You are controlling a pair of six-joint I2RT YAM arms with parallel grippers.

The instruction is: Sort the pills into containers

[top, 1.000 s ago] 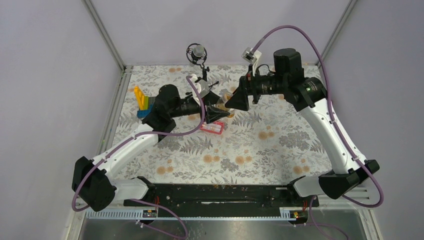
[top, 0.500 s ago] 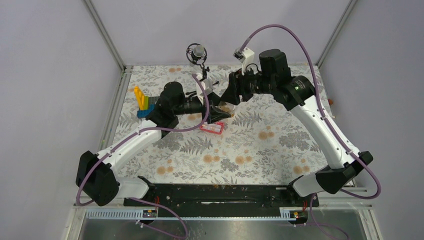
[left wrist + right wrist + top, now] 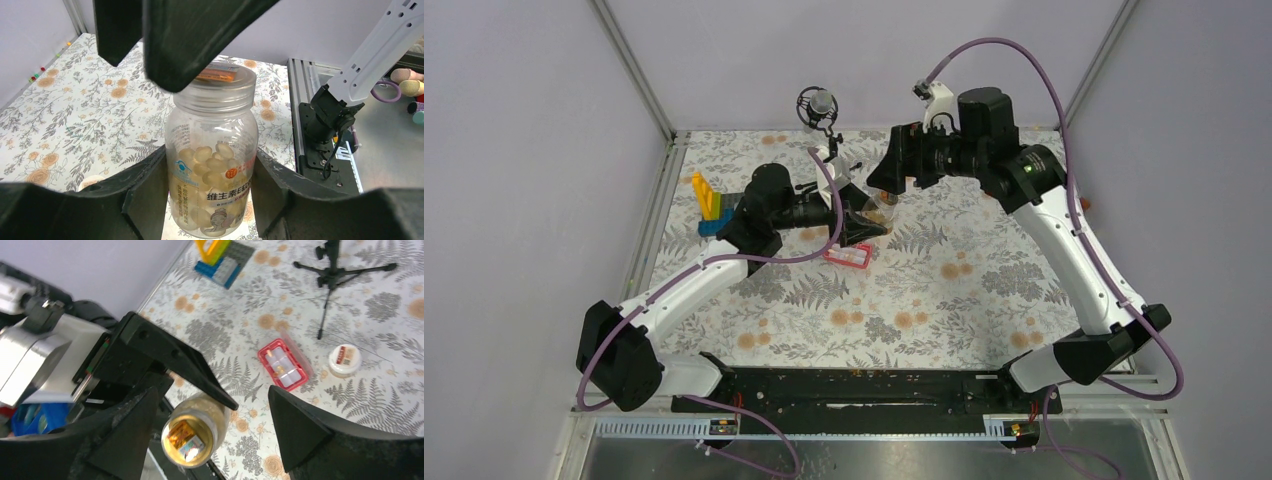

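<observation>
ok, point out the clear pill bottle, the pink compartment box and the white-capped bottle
clear pill bottle (image 3: 212, 165): left wrist view, on its see-through body
pink compartment box (image 3: 271, 371): right wrist view, on its pink rim
white-capped bottle (image 3: 345, 358): right wrist view, on its cap

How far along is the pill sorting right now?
Done: the clear bottle is uncapped, and a few pills lie in the pink box. In hand: the left end effector grips the bottle while the right end effector hangs open above its mouth. Left: most pills sit in the bottle, unsorted.
</observation>
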